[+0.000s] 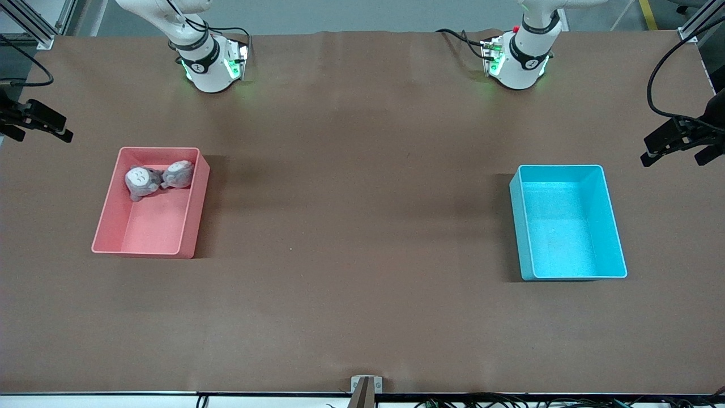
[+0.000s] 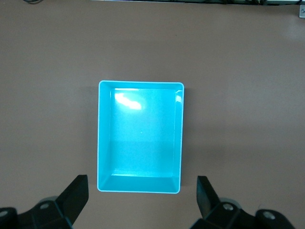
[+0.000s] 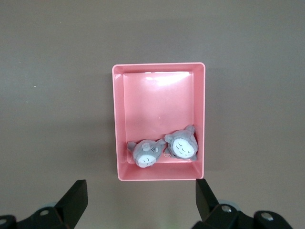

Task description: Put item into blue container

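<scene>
The blue container (image 1: 568,224) stands empty toward the left arm's end of the table; in the left wrist view the blue container (image 2: 140,137) lies far below my left gripper (image 2: 141,193), which hangs open high over the table with nothing between its fingers. Two grey plush toys (image 1: 158,179) lie in the pink bin (image 1: 148,245) toward the right arm's end, at the bin's end farthest from the front camera. In the right wrist view the plush toys (image 3: 164,149) and pink bin (image 3: 159,176) sit well below my open right gripper (image 3: 140,194). Both grippers show in the front view.
The brown table (image 1: 362,226) carries only the two bins. Both arm bases (image 1: 209,62) (image 1: 518,56) stand along the table's edge farthest from the front camera. My black grippers (image 1: 34,120) (image 1: 682,136) jut in at both table ends.
</scene>
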Robot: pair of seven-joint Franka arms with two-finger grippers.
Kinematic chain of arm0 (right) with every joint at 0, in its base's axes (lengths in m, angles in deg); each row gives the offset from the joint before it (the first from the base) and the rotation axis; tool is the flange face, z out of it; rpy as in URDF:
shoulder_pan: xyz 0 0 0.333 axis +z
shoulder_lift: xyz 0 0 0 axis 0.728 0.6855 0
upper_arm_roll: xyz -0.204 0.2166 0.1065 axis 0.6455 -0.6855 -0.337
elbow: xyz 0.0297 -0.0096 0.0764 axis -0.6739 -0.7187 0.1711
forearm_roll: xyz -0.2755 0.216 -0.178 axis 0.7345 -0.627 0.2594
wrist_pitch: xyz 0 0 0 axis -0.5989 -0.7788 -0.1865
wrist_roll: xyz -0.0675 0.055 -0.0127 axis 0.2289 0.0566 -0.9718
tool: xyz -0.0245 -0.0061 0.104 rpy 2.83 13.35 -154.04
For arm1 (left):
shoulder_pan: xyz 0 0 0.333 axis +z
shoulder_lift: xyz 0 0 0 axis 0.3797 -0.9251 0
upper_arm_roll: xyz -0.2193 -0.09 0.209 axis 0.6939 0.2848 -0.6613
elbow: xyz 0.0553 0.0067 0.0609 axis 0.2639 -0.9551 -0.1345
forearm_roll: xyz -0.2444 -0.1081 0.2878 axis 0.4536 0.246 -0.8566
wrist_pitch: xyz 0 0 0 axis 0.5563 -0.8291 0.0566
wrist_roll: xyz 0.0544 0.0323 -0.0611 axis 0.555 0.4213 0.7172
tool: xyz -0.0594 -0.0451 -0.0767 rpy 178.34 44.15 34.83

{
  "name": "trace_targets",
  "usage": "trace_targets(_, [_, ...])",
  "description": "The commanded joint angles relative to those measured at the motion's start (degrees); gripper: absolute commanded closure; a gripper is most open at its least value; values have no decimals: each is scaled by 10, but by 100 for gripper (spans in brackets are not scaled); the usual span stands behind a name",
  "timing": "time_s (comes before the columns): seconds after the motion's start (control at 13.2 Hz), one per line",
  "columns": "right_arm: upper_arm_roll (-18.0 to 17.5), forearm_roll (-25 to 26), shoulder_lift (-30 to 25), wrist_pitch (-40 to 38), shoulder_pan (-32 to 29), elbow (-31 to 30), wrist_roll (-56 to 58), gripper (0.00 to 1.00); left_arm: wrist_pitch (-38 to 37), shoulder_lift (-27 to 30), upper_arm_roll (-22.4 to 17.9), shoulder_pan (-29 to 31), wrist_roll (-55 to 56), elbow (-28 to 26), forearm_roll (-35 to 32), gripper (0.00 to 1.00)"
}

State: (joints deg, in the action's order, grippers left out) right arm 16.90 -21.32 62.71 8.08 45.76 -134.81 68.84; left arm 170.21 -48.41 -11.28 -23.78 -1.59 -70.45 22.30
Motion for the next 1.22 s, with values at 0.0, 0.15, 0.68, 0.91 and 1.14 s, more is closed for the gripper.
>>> trace_targets(0.0, [-1, -4, 3, -2, -9, 4, 20, 0, -12, -2, 2, 0, 0, 11, -5, 0])
trace_targets(0.15, [-1, -4, 3, -2, -8, 4, 24, 0, -12, -2, 2, 0, -1, 11, -5, 0])
trace_targets(0.68, [-1, -2, 2, -3, -5, 4, 27, 0, -12, -2, 2, 1, -1, 11, -5, 0])
trace_targets(0.91, [-3, 0, 0, -4, -4, 4, 34, 0, -12, -2, 2, 0, -1, 11, -5, 0])
trace_targets(1.14, [-2, 0, 0, -10, -8, 3, 40, 0, -12, -2, 2, 1, -2, 11, -5, 0])
